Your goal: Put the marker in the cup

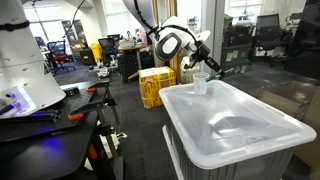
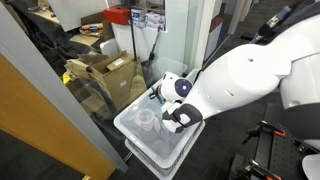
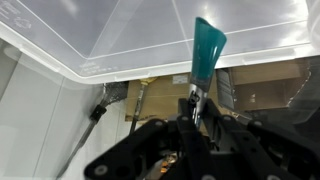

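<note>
**Marker in my jaws, cup just beside**

I've got the marker (image 3: 208, 48) pinched in my jaws. In the wrist view they are closed narrow around its middle, and the teal barrel sticks well out ahead of me, across the rim of the bench (image 3: 120, 30), which here is a big white bin lid. The cup (image 1: 201, 86) stands upright on that lid. In both exterior views I hang just above and beside it (image 2: 147, 120). I can't tell from here whether the marker's free end is over the mouth, and only the cup's edge shows at the wrist, top right.

Handling now. The marker should be light and stiff, with no bend to worry about. But the barrel looks smooth, and even held near its middle it could swivel in my grip if the free end bumps anything. A hold near mid-barrel like this one is steadier, though it leaves less length to go inside. The cup worries me more: thin, light plastic, likely to skate or tip at a nudge. So it's tip over the mouth, down gently, and release only once well in.
</note>
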Tool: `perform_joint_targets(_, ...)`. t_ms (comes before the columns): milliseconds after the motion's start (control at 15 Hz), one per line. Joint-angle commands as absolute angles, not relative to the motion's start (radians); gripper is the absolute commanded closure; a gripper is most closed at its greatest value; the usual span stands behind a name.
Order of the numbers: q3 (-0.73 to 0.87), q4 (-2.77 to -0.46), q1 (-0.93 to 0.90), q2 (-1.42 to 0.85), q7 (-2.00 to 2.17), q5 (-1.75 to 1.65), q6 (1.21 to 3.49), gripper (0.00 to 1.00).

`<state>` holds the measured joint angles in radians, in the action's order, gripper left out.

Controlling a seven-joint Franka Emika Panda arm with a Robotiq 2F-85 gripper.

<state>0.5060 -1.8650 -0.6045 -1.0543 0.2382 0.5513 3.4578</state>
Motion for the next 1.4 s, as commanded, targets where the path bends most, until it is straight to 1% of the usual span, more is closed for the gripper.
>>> perform_joint_targets(0, 0.564, -1.855, -0.684, -1.085, 0.213, 0.59, 3.458, 0.95)
perform_joint_targets(467, 0.655, -1.796, -0.8, -1.152, 0.221, 0.617, 3.458, 0.95)
perform_joint_targets(600, 0.657, -1.772, -0.805, -1.162, 0.22, 0.61, 3.458, 0.95)
perform_joint_targets(1000, 0.611, -1.681, -0.766, -1.183, 0.213, 0.574, 3.458, 0.95)
perform_joint_targets(1333, 0.53, -1.659, -0.707, -1.171, 0.205, 0.539, 3.457, 0.95)
